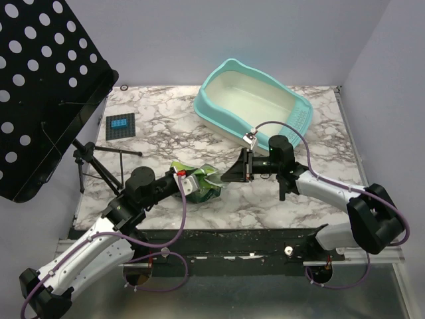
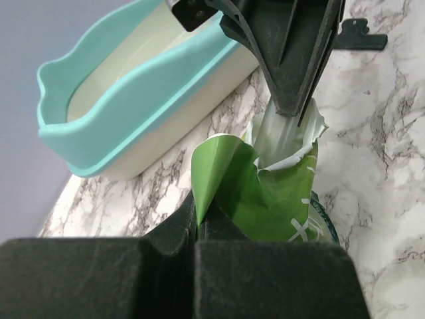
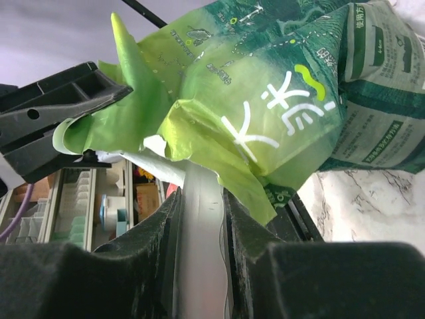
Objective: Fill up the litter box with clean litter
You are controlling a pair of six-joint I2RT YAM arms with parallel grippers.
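The turquoise litter box stands at the back of the table, its cream inside showing no litter; the left wrist view has it at upper left. A crinkly green bag stands in front of it at mid-table. My left gripper is shut on a flap of the bag's open top. My right gripper is shut on a clear plastic scoop's handle, which reaches into the bag's mouth. The clean litter is hidden inside the bag.
A black perforated stand on a tripod overhangs the table's left side. A small black square with a blue panel lies at the back left. The marble table ends close behind the litter box.
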